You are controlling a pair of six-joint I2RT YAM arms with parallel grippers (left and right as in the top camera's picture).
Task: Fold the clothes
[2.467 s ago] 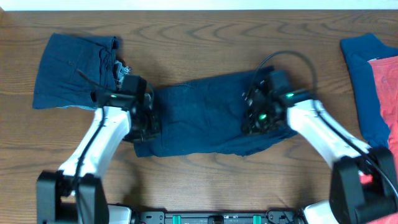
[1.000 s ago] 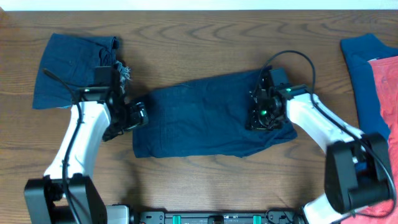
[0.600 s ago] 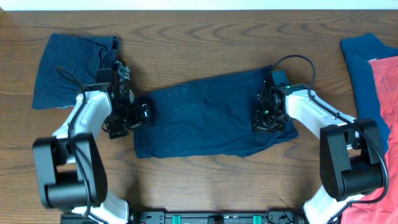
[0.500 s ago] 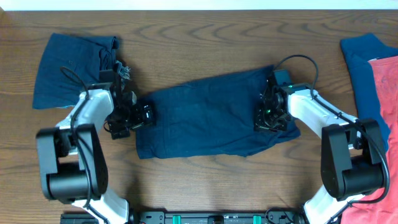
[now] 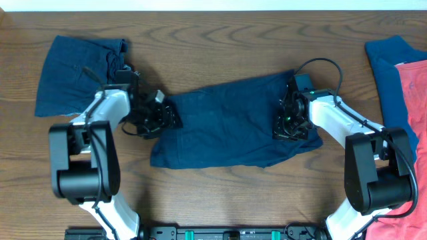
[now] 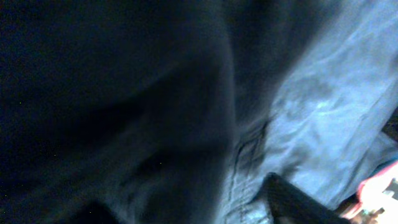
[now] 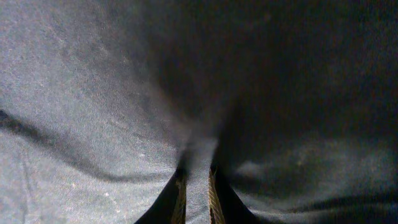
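The dark navy shorts [image 5: 223, 127] lie spread across the table's middle. My left gripper [image 5: 162, 118] sits low on their left edge. In the left wrist view dark cloth [image 6: 124, 93] fills the frame, and the left gripper [image 6: 183, 198] has its fingers [image 6: 292, 199] standing apart with bunched fabric between them. My right gripper [image 5: 291, 124] is down on the shorts' right part. In the right wrist view it [image 7: 196, 182] is shut on a thin raised fold of the navy fabric [image 7: 93, 93].
A folded denim garment [image 5: 73, 73] with a frayed hem lies at the back left, just behind my left arm. A blue garment [image 5: 387, 80] and a coral-red one [image 5: 415, 100] lie at the right edge. Bare wood table [image 5: 220, 40] runs along the back.
My left gripper has moved right from the bare table onto the shorts' left edge, pushing that edge inward, and its jaws have opened. The right gripper keeps its pinch in place.
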